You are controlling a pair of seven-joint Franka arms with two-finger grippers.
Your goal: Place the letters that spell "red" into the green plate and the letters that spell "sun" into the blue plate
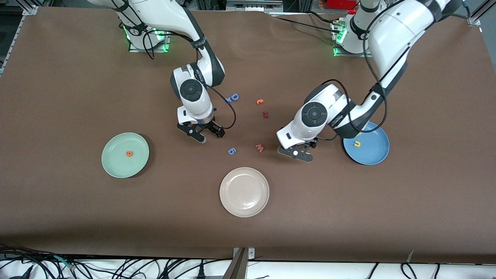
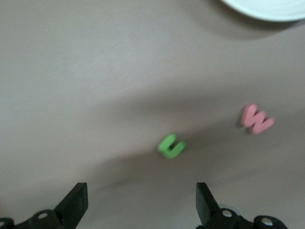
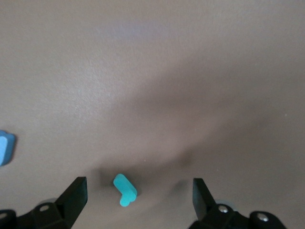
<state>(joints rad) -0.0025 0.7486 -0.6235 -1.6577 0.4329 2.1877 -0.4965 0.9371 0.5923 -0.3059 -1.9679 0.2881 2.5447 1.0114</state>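
The pale green plate holds an orange "e". A yellow "u" lies in the blue plate. My right gripper hangs low over the table between the green plate and the loose letters. In the right wrist view it is open, with a thin teal "r" on the cloth between its fingers. My left gripper hovers beside the blue plate. It is open too, and a green "n" lies just ahead of its fingertips. Both letters are hidden under the hands in the front view.
A beige plate sits nearest the front camera. Loose letters lie mid-table: a pink "m", a blue "6", a dark red letter, an orange "c" and a blue capital "D".
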